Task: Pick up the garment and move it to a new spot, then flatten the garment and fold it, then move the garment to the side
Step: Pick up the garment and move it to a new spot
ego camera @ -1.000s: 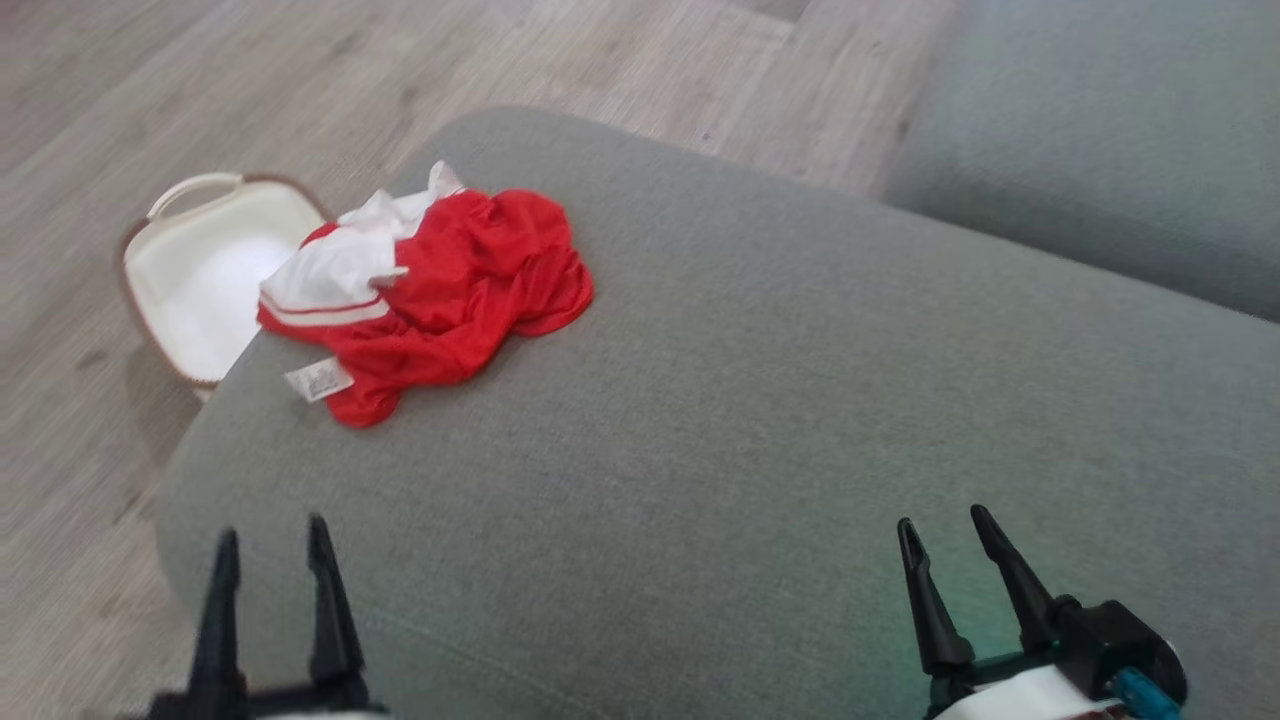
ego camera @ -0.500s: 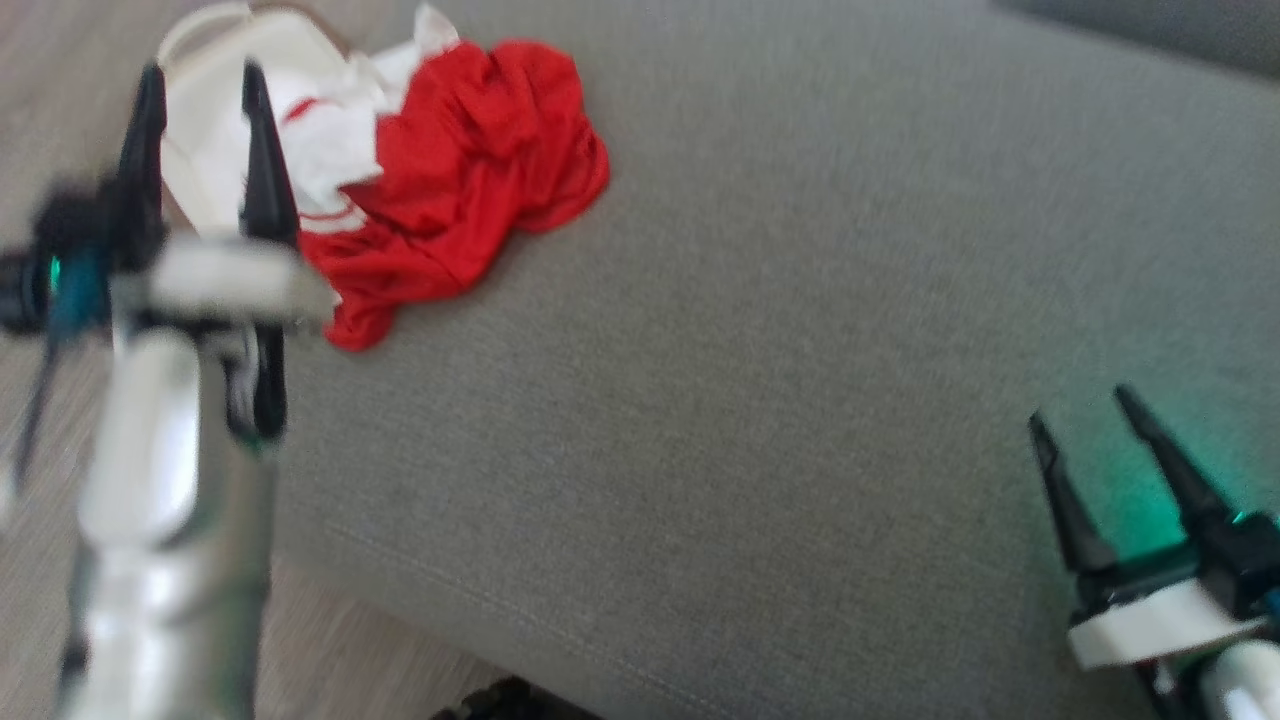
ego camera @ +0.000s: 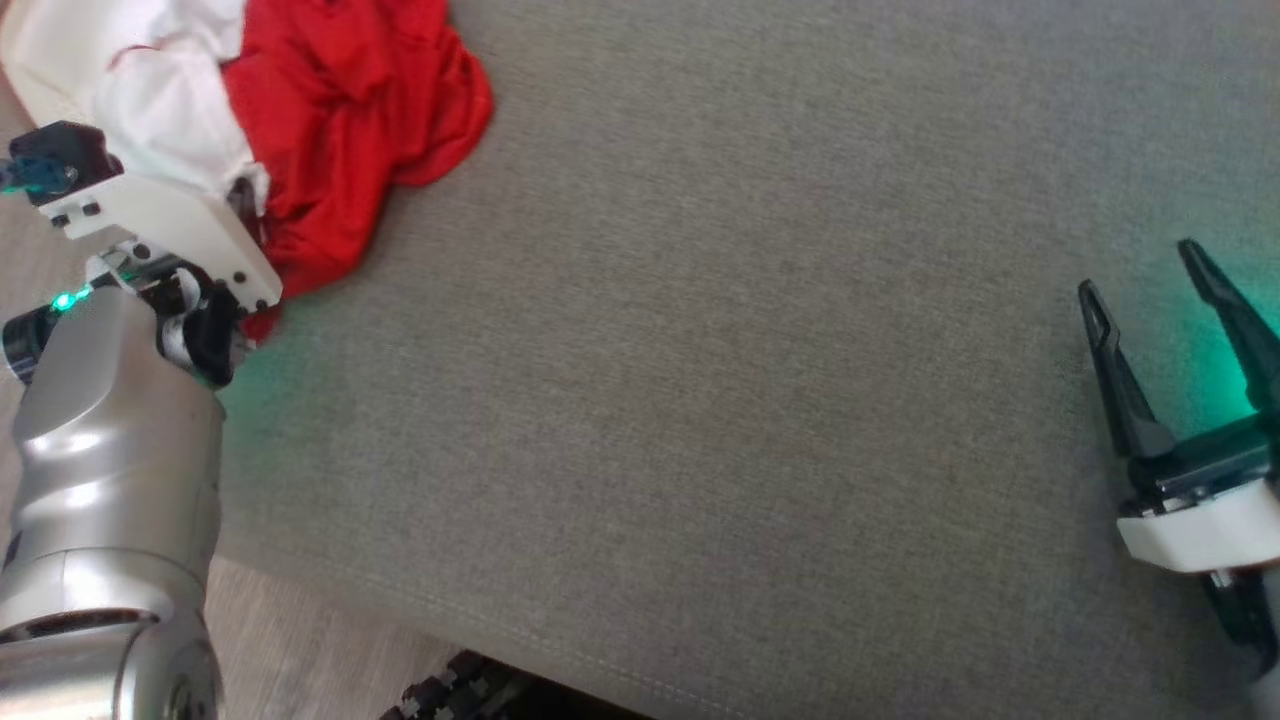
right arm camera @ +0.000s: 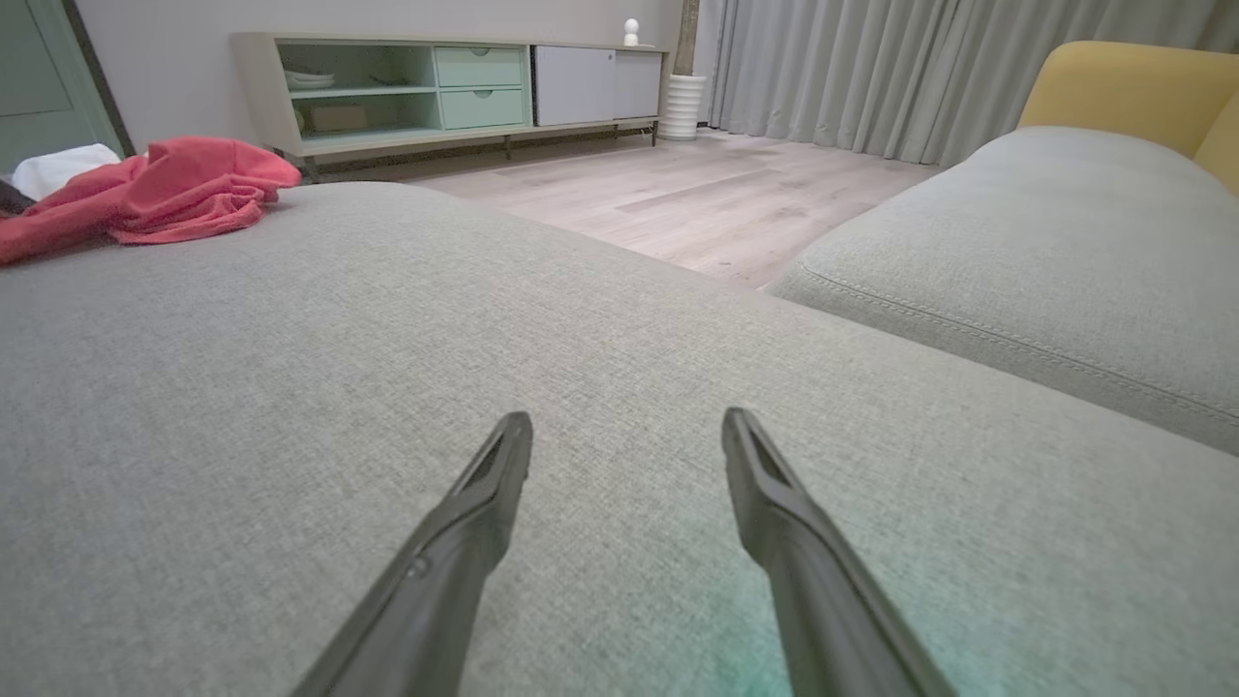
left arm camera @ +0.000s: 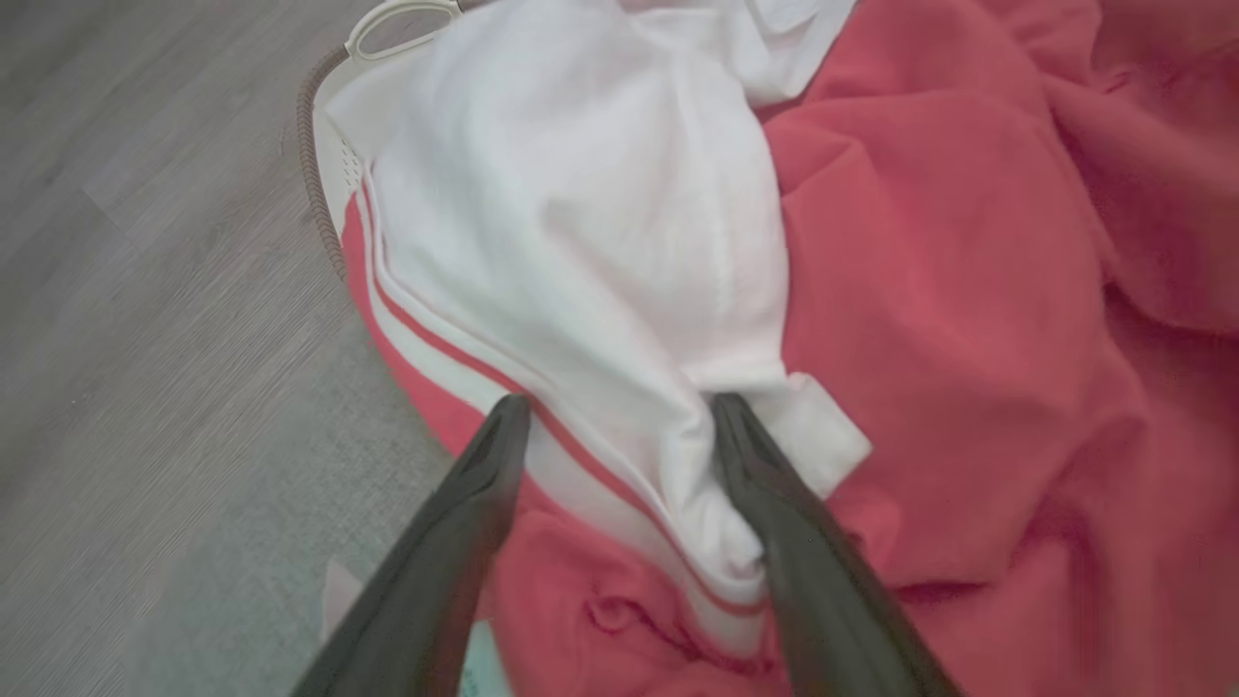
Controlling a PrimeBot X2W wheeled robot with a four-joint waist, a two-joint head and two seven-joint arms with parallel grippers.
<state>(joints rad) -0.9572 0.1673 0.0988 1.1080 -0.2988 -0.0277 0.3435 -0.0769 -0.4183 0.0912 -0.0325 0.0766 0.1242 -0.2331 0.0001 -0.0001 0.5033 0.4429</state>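
Red-and-white garment [ego camera: 350, 110] lies crumpled at the far-left corner of the grey sofa cushion [ego camera: 700, 350], long axis indistinct, white part leftward; left gripper [left arm camera: 619, 411] jaws spread astride its white fold, right gripper [ego camera: 1135, 268] jaws open, well apart.

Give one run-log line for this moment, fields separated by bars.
step: pick | left claw: open astride white fold of crumpled red-and-white cloth garment | right claw: open above grey fabric sofa cushion | garment: unlifted
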